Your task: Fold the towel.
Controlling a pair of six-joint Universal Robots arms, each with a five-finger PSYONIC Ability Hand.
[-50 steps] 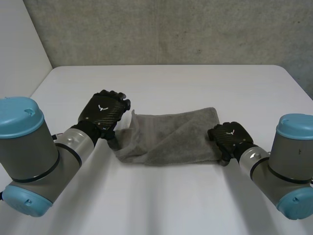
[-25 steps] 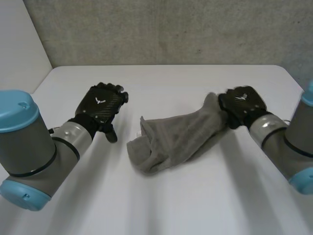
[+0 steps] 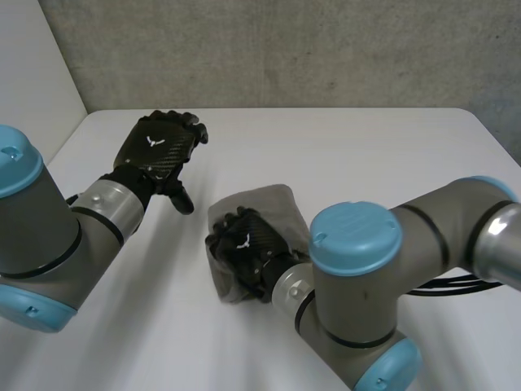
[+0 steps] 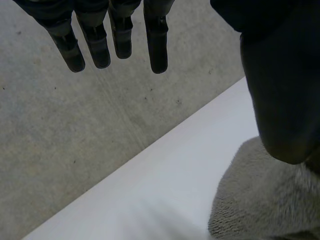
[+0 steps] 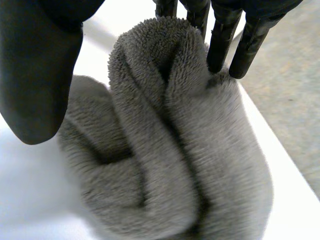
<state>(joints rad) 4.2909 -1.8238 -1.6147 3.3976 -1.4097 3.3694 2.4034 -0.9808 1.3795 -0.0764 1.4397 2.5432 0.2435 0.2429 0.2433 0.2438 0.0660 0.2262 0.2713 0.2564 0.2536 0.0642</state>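
- Towel (image 3: 264, 204): grey and thick-piled, it is bunched into a doubled heap and lies on the white table (image 3: 383, 155).
- The right fingers (image 5: 220, 45) are pressed against one side of the towel's raised fold, and the thumb (image 5: 40, 75) is set at the other side, so the fold is pinched between them.
- The right hand (image 3: 244, 248) is laid on top of the towel, with its arm bent round the towel's near right side.
- The left fingers (image 4: 157, 45) are held straight and slightly spread, and nothing is gripped.
- The left hand (image 3: 159, 151) is held apart from the towel, off to its left, with bare table seen between them.
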